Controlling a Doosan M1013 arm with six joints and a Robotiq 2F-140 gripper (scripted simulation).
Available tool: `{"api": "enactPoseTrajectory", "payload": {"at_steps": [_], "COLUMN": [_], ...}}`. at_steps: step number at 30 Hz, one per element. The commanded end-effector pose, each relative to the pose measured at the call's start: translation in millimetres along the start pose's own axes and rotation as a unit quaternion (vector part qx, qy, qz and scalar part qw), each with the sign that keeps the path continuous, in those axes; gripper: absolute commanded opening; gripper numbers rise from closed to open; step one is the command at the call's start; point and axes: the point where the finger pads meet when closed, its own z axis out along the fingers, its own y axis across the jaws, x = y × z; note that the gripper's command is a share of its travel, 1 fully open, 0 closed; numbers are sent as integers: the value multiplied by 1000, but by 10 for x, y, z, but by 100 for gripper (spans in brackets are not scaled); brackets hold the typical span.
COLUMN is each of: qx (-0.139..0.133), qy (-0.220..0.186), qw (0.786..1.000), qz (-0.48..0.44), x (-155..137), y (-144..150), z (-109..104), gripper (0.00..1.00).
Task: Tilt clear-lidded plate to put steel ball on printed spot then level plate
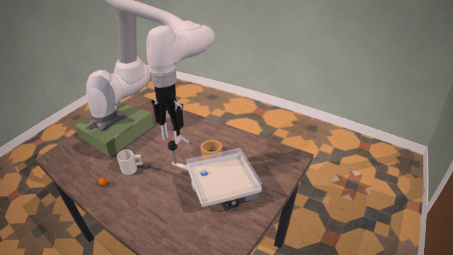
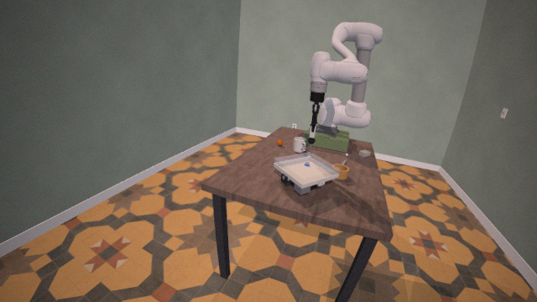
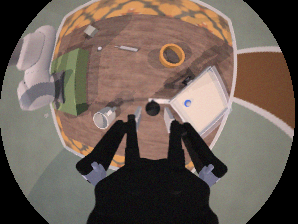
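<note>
apparently the settling part is done and what remains is the exit: the steel ball (image 1: 204, 172) sits right on the printed spot (image 1: 205, 173), near the far-left corner of the clear-lidded plate (image 1: 226, 178). the plate stands toward the right of the table (image 1: 117, 205) and looks close to level in the exterior view, though a slight tilt would be hard to rule out from here.

the gripper (image 1: 170, 135) hangs just above the black knob (image 1: 172, 145) of the upright lever (image 1: 174, 156), which rises from a white arm at the plate's far-left side. its fingers are spread partway with nothing between them; the knob shows in the gap below the tips in the wrist view, apart from them.

my read is that the step in hand is pulling away from the lever. the next move calls for a straight lift, clear of the knob, without brushing it sideways, since a nudge could tip the plate and roll the ball off.

the orange cup (image 1: 211, 148) stands just beyond the plate's far edge; whether it touches the rim i cannot tell. the white mug (image 1: 127, 161) and small orange ball (image 1: 102, 181) lie well apart on the left.
</note>
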Motion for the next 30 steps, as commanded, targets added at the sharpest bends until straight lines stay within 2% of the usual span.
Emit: {"api": "enactPoseTrajectory", "payload": {"at_steps": [1,6,7,30], "qx": [0,0,0,0], "qy": [0,0,0,0], "qw": [1000,1000,1000,1000], "qz": [0,0,0,0], "x": [0,0,0,0], "y": [0,0,0,0], "z": [-5,-6,-6,-6], "gripper": [36,36,100,100]}}
